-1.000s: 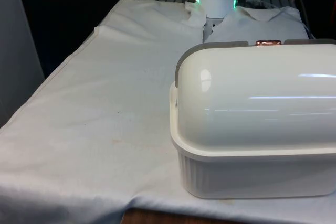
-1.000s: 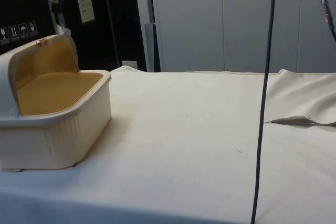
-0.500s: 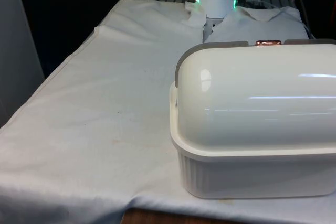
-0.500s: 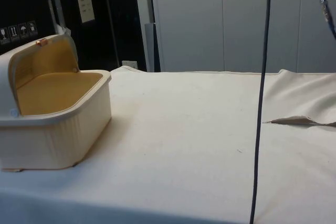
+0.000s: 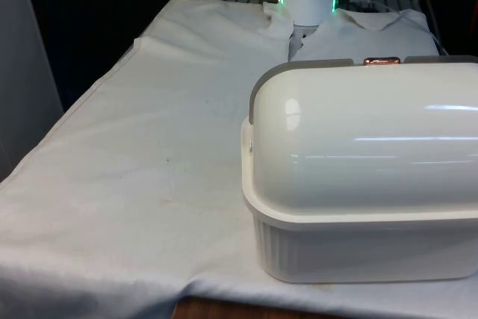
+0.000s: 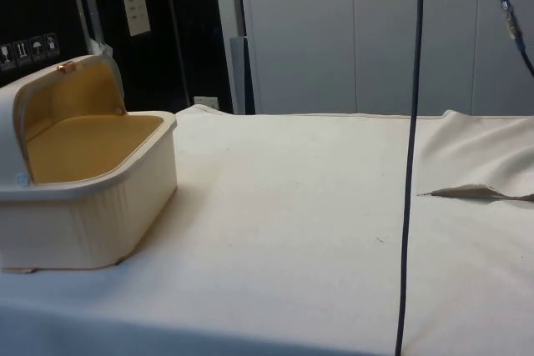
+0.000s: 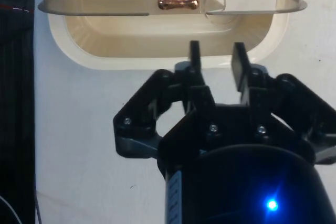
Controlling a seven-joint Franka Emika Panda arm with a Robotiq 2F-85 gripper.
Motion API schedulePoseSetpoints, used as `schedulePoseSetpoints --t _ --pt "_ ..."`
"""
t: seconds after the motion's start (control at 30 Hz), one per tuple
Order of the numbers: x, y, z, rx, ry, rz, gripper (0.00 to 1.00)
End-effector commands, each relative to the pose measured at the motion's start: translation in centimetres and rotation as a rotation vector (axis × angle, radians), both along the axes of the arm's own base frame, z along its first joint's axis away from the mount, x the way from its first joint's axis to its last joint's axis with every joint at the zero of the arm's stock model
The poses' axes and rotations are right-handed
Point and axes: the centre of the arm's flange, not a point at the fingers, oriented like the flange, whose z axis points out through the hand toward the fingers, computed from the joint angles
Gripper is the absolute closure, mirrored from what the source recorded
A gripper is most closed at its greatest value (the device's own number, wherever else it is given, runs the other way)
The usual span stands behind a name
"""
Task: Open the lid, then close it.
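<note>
A: Bread box (image 5: 358,184) — cream plastic, ribbed lower walls, sits at the front view's right, near end of the table, back turned to that camera.

B: Lid?

A: Lid (image 5: 366,132) is a domed white roll-top, rolled back, open. Side view shows the lid (image 6: 71,93) curled up over the rear and the box (image 6: 100,206) mouth exposed, tan inside, nothing in it.

B: Handle?

A: Small copper handle (image 7: 178,3) on the lid's edge, at the top of the open mouth. Also seen in the front view (image 5: 382,60) and side view (image 6: 63,67).

B: Pose?

A: Upright, flat on the cloth.
</note>
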Motion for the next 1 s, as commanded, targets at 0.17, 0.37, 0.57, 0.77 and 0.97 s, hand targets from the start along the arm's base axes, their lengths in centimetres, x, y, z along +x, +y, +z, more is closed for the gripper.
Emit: schedulePoseSetpoints --t 0.17,0.37,0.57,0.77,0.97 --pt "-0.1 0.0 0.2 0.002 0.001 0.0 0.35" --pt "0.3 0.3 -0.1 0.0 -0.001 0.002 0.07" --pt "1.2 1.0 -0.5 0.0 -0.018 0.005 0.0" --pt "2.4 1.8 -0.7 -0.001 -0.044 0.007 0.0" --pt "3.2 2.4 -1.1 -0.001 -0.073 0.007 0.0"
